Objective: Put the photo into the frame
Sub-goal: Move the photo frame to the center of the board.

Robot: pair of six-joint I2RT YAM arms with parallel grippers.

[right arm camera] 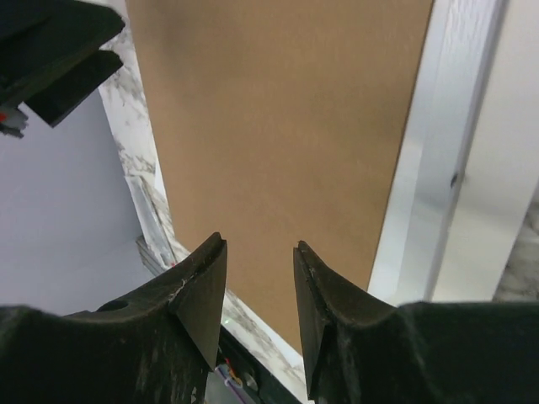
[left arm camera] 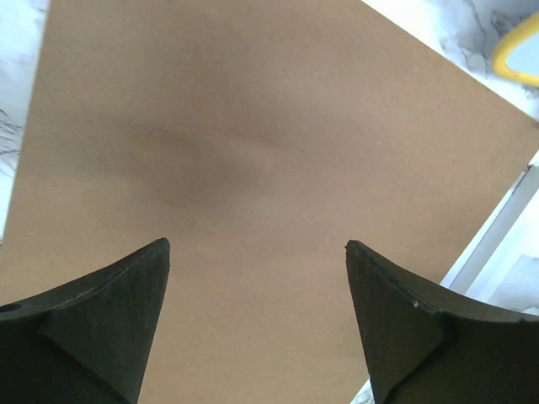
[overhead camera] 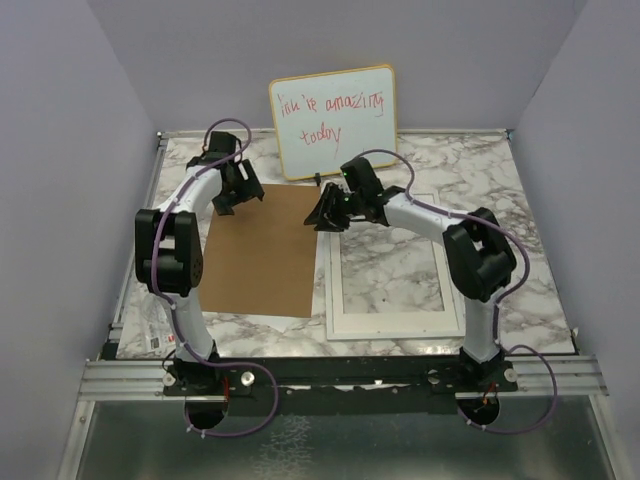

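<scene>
The frame (overhead camera: 395, 322), with a thin white rim and a clear pane, lies flat on the right of the marble table. Its rim also shows in the right wrist view (right arm camera: 438, 151) and in the left wrist view (left arm camera: 497, 244). The photo is not in view. My left gripper (overhead camera: 235, 195) hangs open and empty over the far left part of the brown backing board (overhead camera: 262, 250); in its own view (left arm camera: 257, 246) only board (left arm camera: 253, 126) lies below. My right gripper (overhead camera: 325, 215) is open and empty (right arm camera: 259, 242) above the board's far right corner (right arm camera: 278, 109), beside the frame's left rim.
The wood-edged whiteboard (overhead camera: 333, 120) with red handwriting leans on the back wall; its yellow edge shows in the left wrist view (left arm camera: 518, 59). The brown board lies just left of the frame. Grey walls close in the table on three sides. The left arm's head shows in the right wrist view (right arm camera: 50, 50).
</scene>
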